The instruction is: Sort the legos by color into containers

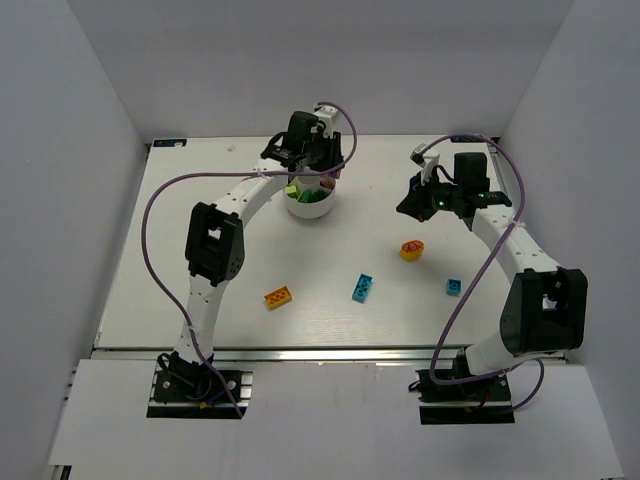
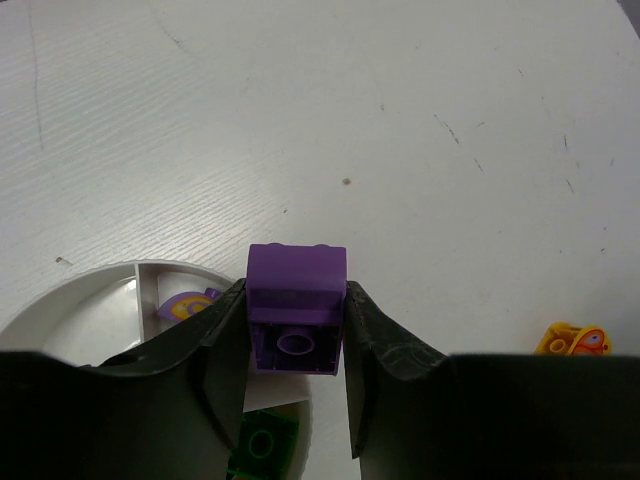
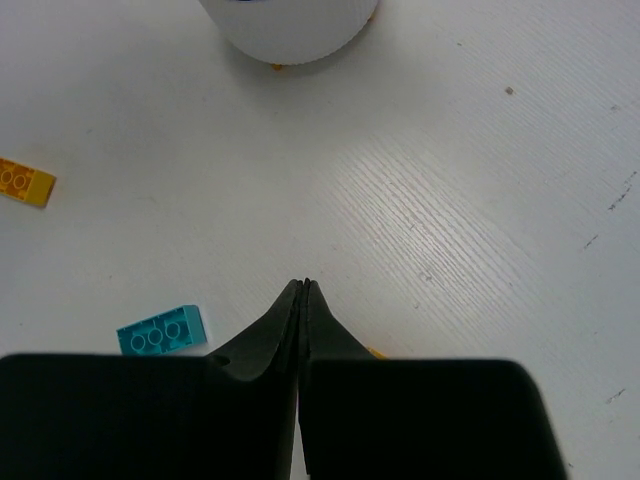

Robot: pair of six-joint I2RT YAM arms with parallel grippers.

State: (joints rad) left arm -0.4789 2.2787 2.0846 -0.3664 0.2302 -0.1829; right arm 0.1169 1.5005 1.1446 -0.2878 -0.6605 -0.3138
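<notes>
My left gripper (image 2: 297, 335) is shut on a purple lego brick (image 2: 297, 285), which hangs over the rim of the white bowl (image 2: 60, 300) holding the containers. One compartment holds a purple and yellow piece (image 2: 190, 305); a green brick (image 2: 265, 440) lies in another. From above, the left gripper (image 1: 307, 160) hovers over the bowl (image 1: 310, 210). My right gripper (image 3: 303, 290) is shut and empty above the table, right of the bowl (image 3: 290, 25). Loose on the table are an orange brick (image 1: 278, 297), a cyan brick (image 1: 362, 287), a small blue brick (image 1: 454, 287) and a round yellow-orange piece (image 1: 411, 250).
White walls enclose the table on the left, back and right. The right arm's purple cable (image 1: 470, 290) loops over the right part of the table. In the right wrist view the cyan brick (image 3: 162, 331) lies just left of the fingers and the orange brick (image 3: 25, 182) at the far left.
</notes>
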